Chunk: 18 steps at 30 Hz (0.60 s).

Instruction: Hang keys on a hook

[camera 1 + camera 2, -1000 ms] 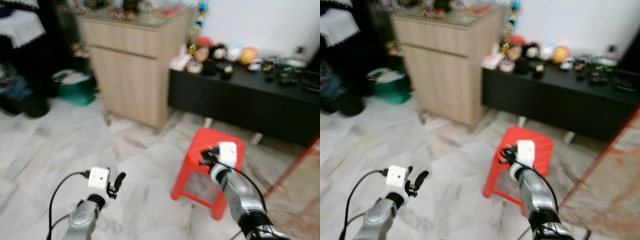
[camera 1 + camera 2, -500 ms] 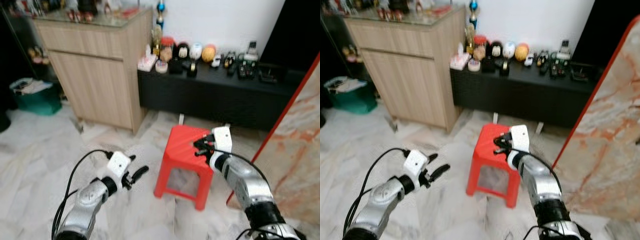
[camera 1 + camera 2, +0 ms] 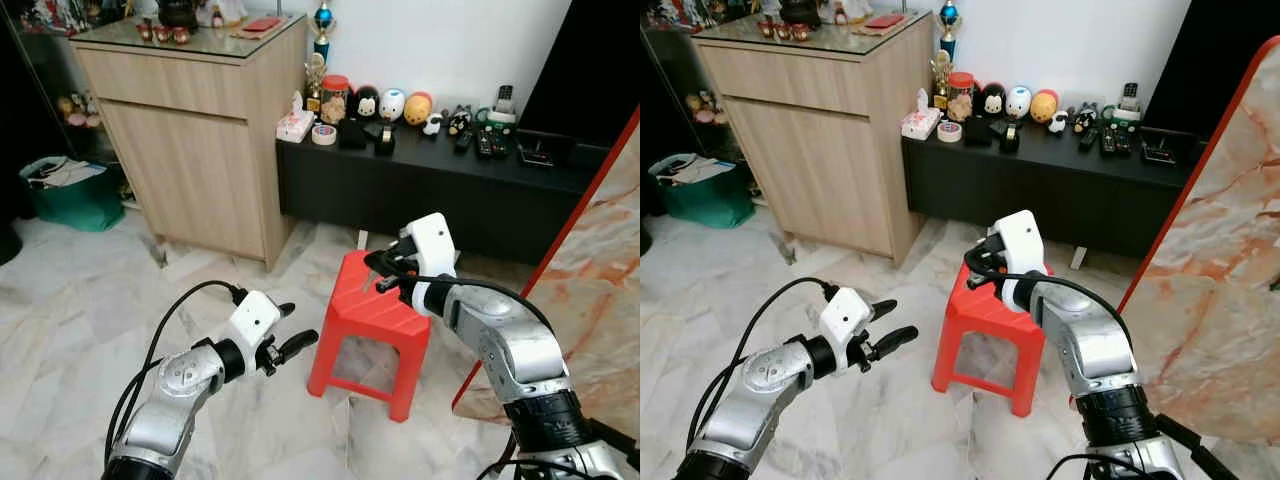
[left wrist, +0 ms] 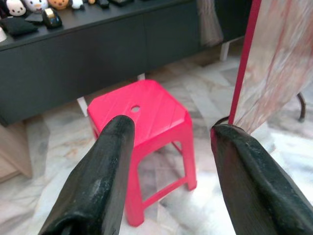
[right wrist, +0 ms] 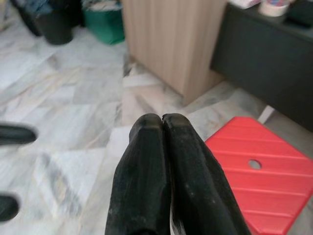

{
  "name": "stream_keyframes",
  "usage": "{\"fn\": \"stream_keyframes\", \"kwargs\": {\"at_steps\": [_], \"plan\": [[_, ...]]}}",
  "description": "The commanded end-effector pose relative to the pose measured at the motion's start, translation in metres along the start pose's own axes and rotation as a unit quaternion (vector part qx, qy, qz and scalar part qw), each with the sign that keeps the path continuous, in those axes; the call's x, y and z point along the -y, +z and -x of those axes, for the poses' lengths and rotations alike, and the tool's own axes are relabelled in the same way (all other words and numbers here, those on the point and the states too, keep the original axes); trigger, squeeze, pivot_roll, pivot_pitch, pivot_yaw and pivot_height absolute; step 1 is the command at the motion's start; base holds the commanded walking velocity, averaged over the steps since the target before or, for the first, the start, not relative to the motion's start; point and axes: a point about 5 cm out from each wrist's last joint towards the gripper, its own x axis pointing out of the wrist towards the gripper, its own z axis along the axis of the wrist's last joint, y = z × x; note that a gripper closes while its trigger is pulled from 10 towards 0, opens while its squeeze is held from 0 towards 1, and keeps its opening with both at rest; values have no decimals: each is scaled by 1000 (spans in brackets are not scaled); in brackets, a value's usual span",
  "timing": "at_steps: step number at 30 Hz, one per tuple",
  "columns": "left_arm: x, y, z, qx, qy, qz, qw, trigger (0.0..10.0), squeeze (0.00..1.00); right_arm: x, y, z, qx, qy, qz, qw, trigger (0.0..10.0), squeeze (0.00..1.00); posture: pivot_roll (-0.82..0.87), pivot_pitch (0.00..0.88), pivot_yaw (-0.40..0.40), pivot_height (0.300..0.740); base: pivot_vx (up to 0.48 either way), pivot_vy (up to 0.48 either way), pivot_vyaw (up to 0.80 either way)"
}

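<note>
No hook can be made out anywhere here, so the relation the coming move turns on, which way the hook lies from the hand, cannot be read yet. The right gripper is raised over the near-left part of the red plastic stool, its two black fingers pressed tightly together along their length; a key hangs from them. They point toward the robot's left, across the stool's top. The left gripper is held lower, over the marble floor just beside the stool's left side, with its fingers spread well apart and nothing between them; its wrist camera looks through the gap at the stool's seat. The right gripper is the one closer to the furniture ahead.

Counted: one stool, two grippers, one wooden cabinet standing at the left end of one long black low cabinet. Along the top of the black low cabinet stand several small round figurines, a jar, a roll of tape and a few remote controls, too crowded for an exact count. A green bin sits on the floor left of the wooden cabinet, and a marble-patterned panel with a red edge leans at the right.

As a judgement, the robot must first find the hook.
</note>
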Motion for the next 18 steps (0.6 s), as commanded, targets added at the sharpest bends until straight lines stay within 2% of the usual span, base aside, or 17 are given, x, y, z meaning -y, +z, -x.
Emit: {"fn": "stream_keyframes", "kwargs": {"at_steps": [1,2,7,10,14,18], "plan": [[1,7,-2,6,-11,-5,1000,10000,0,-3,8,3,7,7,11,1000,10000,0,28,0,-75,723,0,0,0],[4,10,-2,7,-18,-2,1000,10000,0,-10,9,5,-3,22,18,1000,10000,0,21,0,-76,723,0,0,0],[10,17,-5,6,-38,3,999,10000,0,-17,7,8,-20,33,32,999,10000,0,18,0,-73,723,0,0,0],[14,22,-8,11,-55,13,998,10000,0,-21,6,7,-25,32,25,999,10000,0,15,0,-69,723,0,0,0],[14,28,-13,22,-50,22,998,10000,0,-32,3,10,-30,41,11,999,10000,0,8,0,-62,723,0,0,0],[14,32,-18,25,-46,18,998,10000,0,-33,-5,13,-40,32,-4,999,10000,0,6,0,-55,723,0,0,0]]}}
